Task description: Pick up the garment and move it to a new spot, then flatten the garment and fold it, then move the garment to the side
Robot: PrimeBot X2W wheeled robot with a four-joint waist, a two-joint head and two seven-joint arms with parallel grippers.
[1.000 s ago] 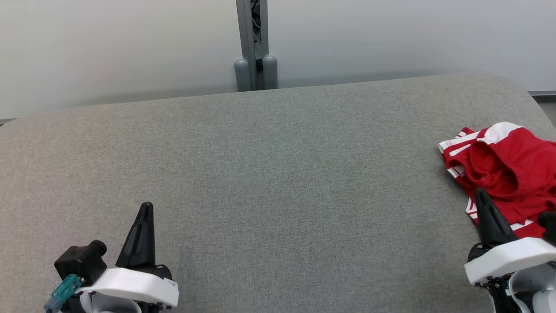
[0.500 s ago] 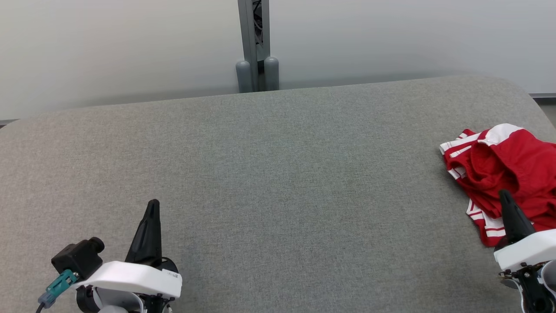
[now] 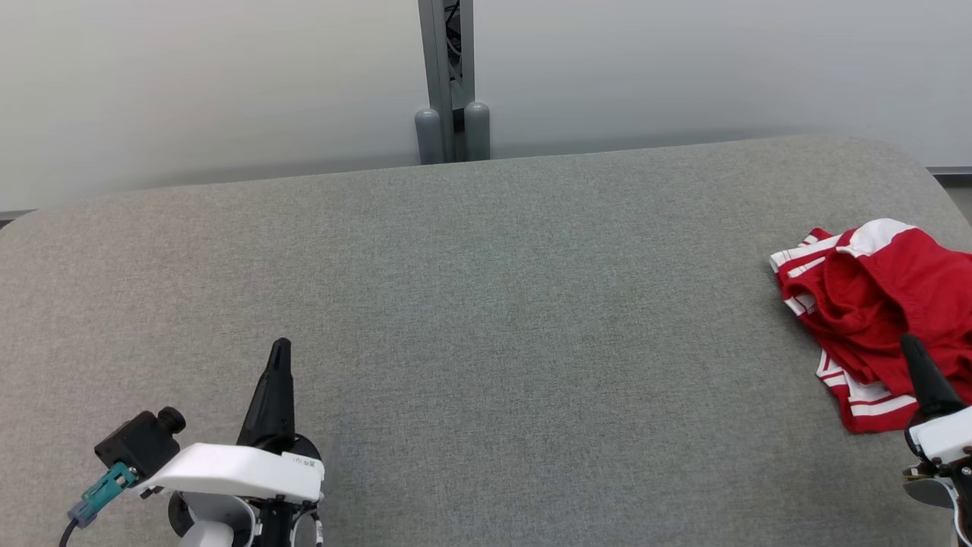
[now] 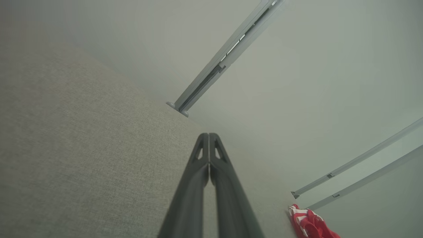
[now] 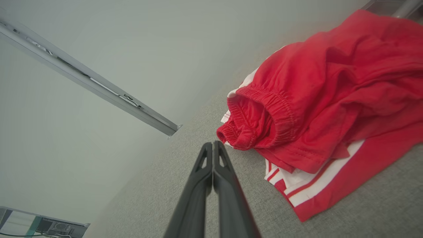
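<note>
A crumpled red garment (image 3: 888, 304) with white stripes lies at the right end of the grey padded table (image 3: 486, 304); it looks like shorts with an elastic waistband (image 5: 264, 115). My right gripper (image 3: 910, 346) is at the lower right, its tip over the garment's near edge in the head view; in the right wrist view the right gripper (image 5: 212, 145) is shut and empty, just short of the waistband. My left gripper (image 3: 279, 349) is at the lower left, far from the cloth, with the left gripper (image 4: 209, 136) shut and empty. The garment (image 4: 310, 224) is small in the left wrist view.
A grey metal post (image 3: 449, 76) stands behind the table's far edge against a pale wall. The garment runs off the head view's right border near the table's rounded right corner. Bare grey fabric spans the middle and left of the table.
My right gripper has drawn back toward the lower right, showing more of the garment's striped near edge. My left gripper has edged slightly right and forward. The garment has not moved.
</note>
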